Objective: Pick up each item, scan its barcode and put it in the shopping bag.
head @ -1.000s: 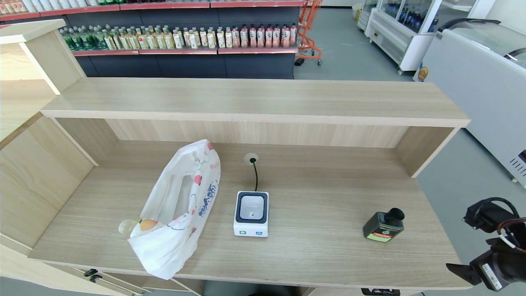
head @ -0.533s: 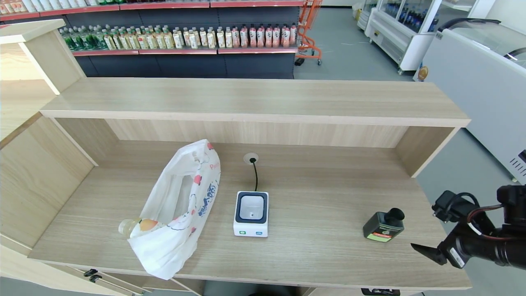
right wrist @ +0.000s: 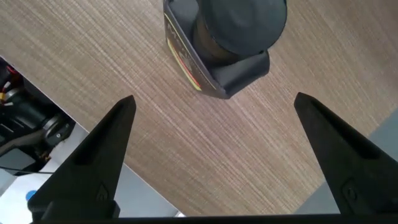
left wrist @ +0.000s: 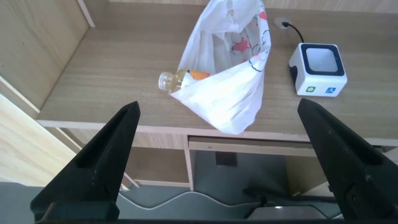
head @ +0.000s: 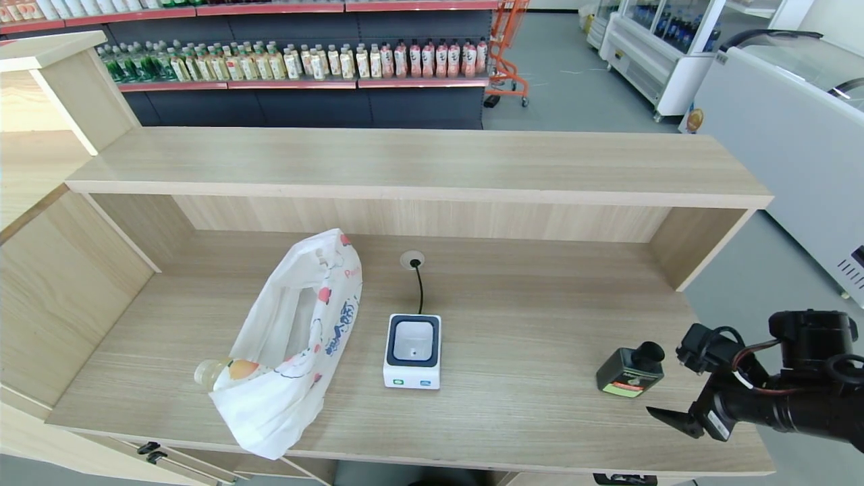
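The task looks about half done. One pale bottle (head: 217,370) lies already inside the white shopping bag (head: 297,324), with its cap end sticking out of the bag's mouth on the left part of the counter (head: 526,418). The scanner (head: 412,349) stands just beside the bag, in the middle, with its window facing up.

One item is left: a dark bottle (head: 630,370) with a wide black cap, on the right part of the counter, well apart from the scanner. It is not yet picked up, so I judge it is not scanned either.

The right gripper (right wrist: 214,107) is near this bottle with its jaws spread wide and nothing between them; the bottle sits just beyond the fingertips. The left gripper (left wrist: 217,107) is also wide open and empty, held back in front of the counter.

What remains, in my judgement, is to grasp the dark bottle, show its barcode to the scanner, and put it in the bag.
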You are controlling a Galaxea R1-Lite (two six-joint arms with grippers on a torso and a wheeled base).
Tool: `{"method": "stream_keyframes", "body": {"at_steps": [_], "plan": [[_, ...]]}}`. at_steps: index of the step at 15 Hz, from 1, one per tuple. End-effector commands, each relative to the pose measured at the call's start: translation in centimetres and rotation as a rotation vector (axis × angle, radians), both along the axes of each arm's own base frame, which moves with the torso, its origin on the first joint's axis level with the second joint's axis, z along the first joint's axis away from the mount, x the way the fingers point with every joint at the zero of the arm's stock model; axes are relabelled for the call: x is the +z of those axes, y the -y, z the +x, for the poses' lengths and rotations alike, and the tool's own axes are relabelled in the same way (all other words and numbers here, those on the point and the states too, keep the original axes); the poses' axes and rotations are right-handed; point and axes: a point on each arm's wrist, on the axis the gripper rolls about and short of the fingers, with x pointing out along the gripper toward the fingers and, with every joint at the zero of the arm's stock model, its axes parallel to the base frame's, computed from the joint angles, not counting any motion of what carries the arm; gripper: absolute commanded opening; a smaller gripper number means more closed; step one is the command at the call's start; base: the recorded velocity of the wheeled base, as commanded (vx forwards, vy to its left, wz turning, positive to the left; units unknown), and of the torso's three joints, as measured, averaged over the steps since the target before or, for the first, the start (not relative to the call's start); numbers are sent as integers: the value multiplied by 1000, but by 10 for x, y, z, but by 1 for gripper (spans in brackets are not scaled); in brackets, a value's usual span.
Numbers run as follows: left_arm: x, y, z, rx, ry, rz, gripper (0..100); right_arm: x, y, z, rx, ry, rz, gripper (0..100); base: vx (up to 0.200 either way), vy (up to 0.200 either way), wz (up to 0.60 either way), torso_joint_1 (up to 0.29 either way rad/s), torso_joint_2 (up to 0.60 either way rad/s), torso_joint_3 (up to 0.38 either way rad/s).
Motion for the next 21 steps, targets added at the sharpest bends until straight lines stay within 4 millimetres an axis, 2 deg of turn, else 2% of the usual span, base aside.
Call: {"method": "stream_keyframes", "body": {"at_steps": [1,9,13,14,19,21], "plan": [[0,0,0,0,0,0,100,-10,-4,7,31,-21,15,100,0,0,0,0,0,0],[0,0,0,0,0,0,100,-27,-17,35,101,7,28,100,0,0,0,0,0,0],[0,0,0,0,0,0,100,-30,-28,51,139,25,30,100,0,0,0,0,0,0],[0,0,0,1,0,0,100,-29,-31,54,150,34,29,0,0,0,0,0,0,0],[0,0,0,1,0,0,100,-25,-34,60,162,61,24,0,0,0,0,0,0,0],[0,0,0,0,0,0,100,-7,-34,54,186,128,-10,0,0,0,0,0,0,0]]}}
